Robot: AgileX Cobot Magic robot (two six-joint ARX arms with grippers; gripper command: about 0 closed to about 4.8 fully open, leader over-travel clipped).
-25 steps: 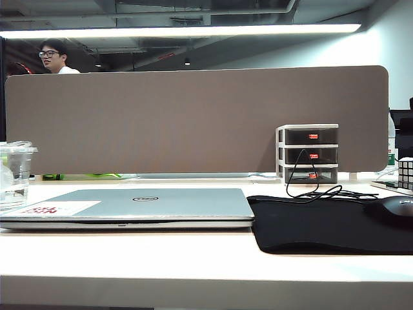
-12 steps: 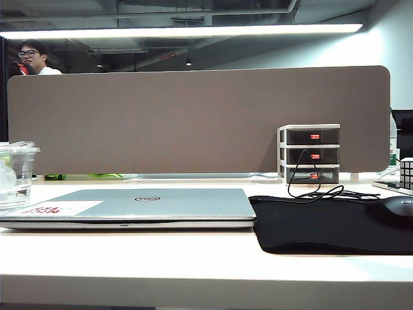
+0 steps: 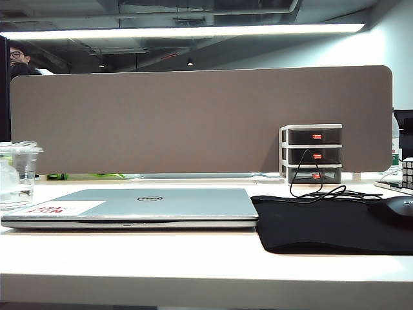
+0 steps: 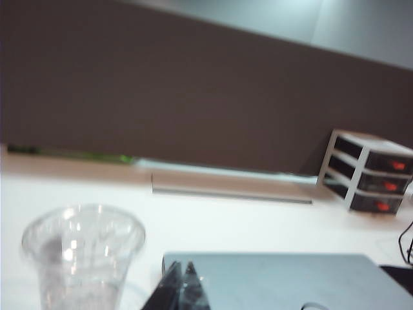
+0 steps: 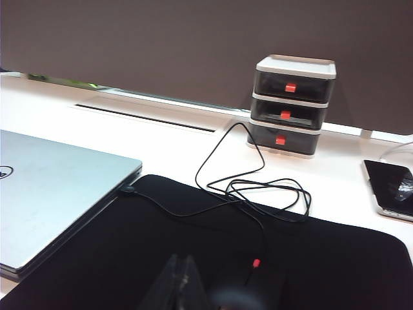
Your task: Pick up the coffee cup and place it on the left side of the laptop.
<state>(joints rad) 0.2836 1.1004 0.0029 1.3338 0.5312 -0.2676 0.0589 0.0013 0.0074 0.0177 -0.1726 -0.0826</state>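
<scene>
Coffee cup point(image 3: 17, 173) seen standing upright on desk point(image 3: 193, 261) at far left, just beside laptop's left edge; laptop point(image 3: 139, 206) lay closed, flat. Left end effector point(image 4: 182, 284) seen clenched, empty, tips together above laptop's corner, just beside cup, not touching it. Black mouse mat point(image 5: 271, 258) noted right of laptop; right end effector point(image 5: 177, 281) seen clenched, empty, over mat. Placement step judged done. Next move judged: left arm to be drawn clear without cup being knocked.

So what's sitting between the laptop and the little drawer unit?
In the right wrist view, bare white desk and a loose black cable lie between the laptop and the drawer unit; its coils reach onto the black mat.
</scene>
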